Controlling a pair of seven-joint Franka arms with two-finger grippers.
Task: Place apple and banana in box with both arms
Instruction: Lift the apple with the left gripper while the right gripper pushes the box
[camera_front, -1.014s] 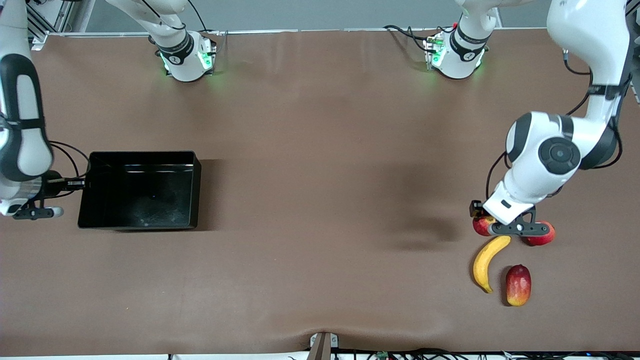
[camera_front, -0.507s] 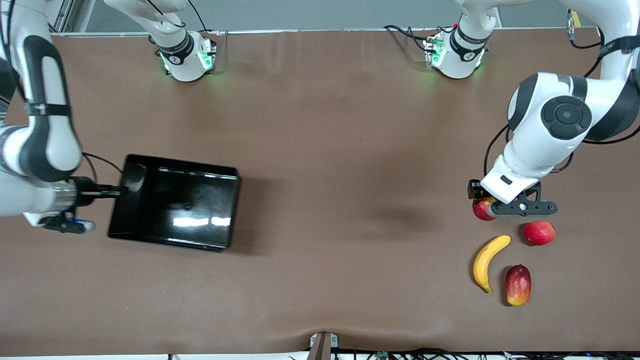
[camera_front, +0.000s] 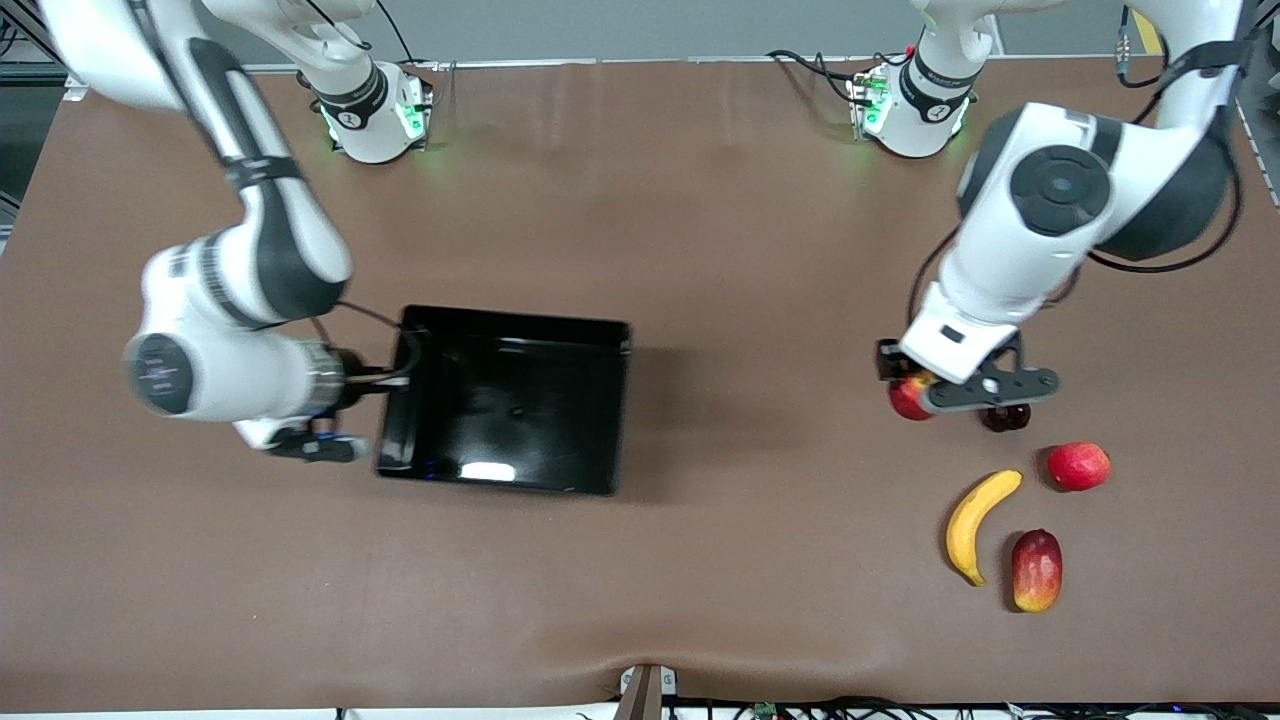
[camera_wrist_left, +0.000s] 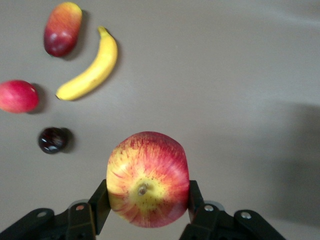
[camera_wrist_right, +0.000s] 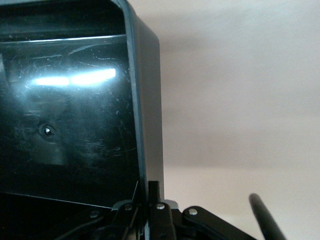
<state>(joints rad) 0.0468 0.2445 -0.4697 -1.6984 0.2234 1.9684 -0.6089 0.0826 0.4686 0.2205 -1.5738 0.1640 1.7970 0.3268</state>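
My left gripper (camera_front: 915, 392) is shut on the apple (camera_front: 908, 397), red with yellow patches, and holds it up over the table beside the other fruits. In the left wrist view the apple (camera_wrist_left: 147, 178) sits between the fingers (camera_wrist_left: 100, 205). The banana (camera_front: 977, 523) lies on the table, nearer the front camera, and also shows in the left wrist view (camera_wrist_left: 91, 69). My right gripper (camera_front: 400, 375) is shut on the wall of the black box (camera_front: 520, 480) at the end toward the right arm. In the right wrist view the wall (camera_wrist_right: 142, 125) runs into the jaws.
A larger red-pink fruit (camera_front: 1078, 466), a red-yellow mango (camera_front: 1036, 570) and a small dark maroon fruit (camera_front: 1005, 417) lie around the banana at the left arm's end. Bare brown table lies between the box and the fruits.
My right gripper has carried the box toward the table's middle. My left gripper has lifted the apple off the table and moved it toward the middle, uncovering the dark fruit.
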